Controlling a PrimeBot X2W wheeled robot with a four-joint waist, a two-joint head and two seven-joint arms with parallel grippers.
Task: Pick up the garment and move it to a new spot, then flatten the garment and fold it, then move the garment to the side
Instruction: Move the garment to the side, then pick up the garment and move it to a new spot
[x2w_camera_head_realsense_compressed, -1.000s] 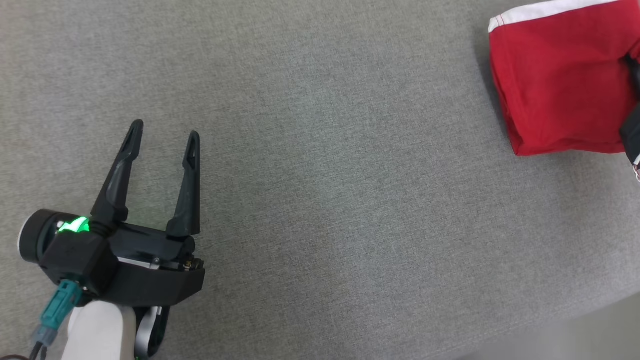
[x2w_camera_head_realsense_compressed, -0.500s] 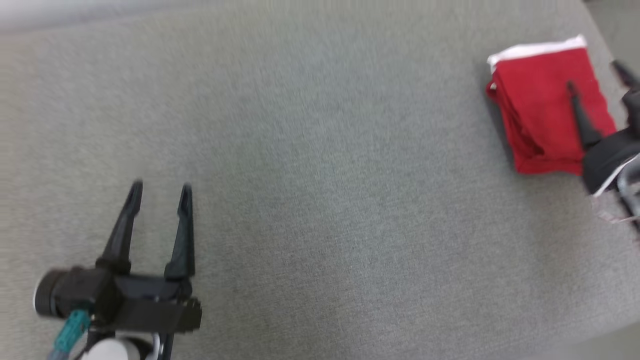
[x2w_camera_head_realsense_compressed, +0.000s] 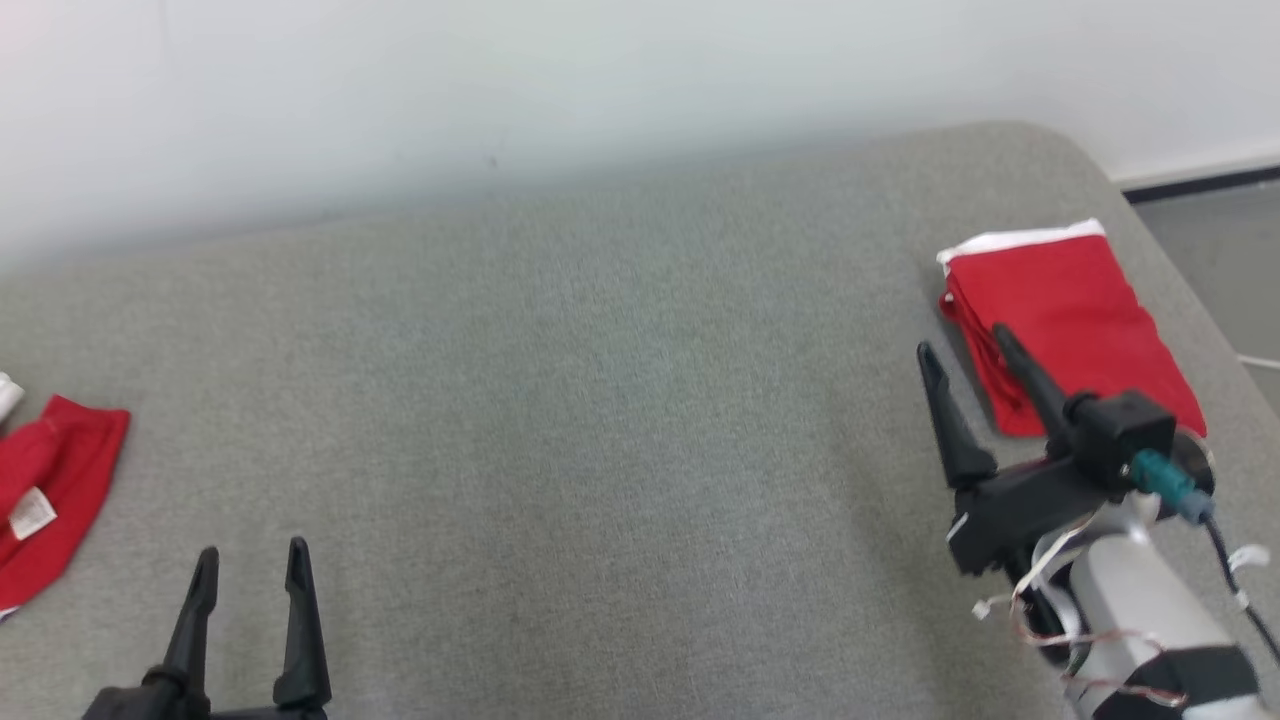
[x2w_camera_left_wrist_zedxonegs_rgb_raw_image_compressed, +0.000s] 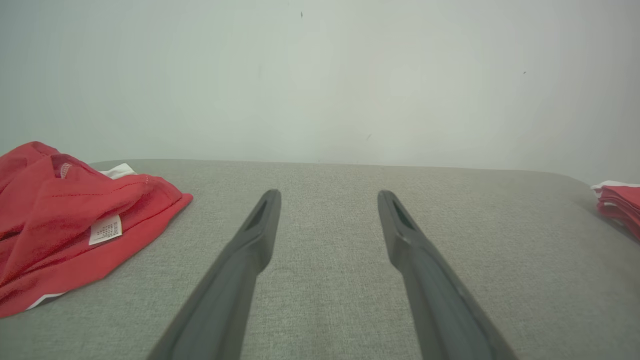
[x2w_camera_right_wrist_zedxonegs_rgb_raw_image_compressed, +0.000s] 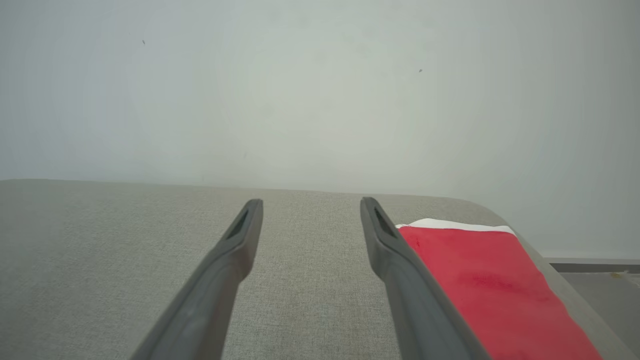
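**Folded garment set at the worktop's right end, both grippers empty**

A pale wall (x2w_camera_head_realsense_compressed: 500, 80) is seen behind a grey fabric-covered worktop (x2w_camera_head_realsense_compressed: 600, 420), which takes up most of the head view. At the worktop's far right end, close to its rounded corner, the folded red garment (x2w_camera_head_realsense_compressed: 1070, 320) is laid flat, with a white band along its far edge. At the opposite, left edge a crumpled red garment (x2w_camera_head_realsense_compressed: 60, 480) is seen, well apart from the folded one. The right gripper (x2w_camera_head_realsense_compressed: 962, 341) is held just beside the folded garment's near left corner, its fingers spread with nothing between them. The left gripper (x2w_camera_head_realsense_compressed: 252, 549) is seen at the lower left, fingers likewise spread and empty. A small white label (x2w_camera_head_realsense_compressed: 32, 512) is shown on the crumpled garment.
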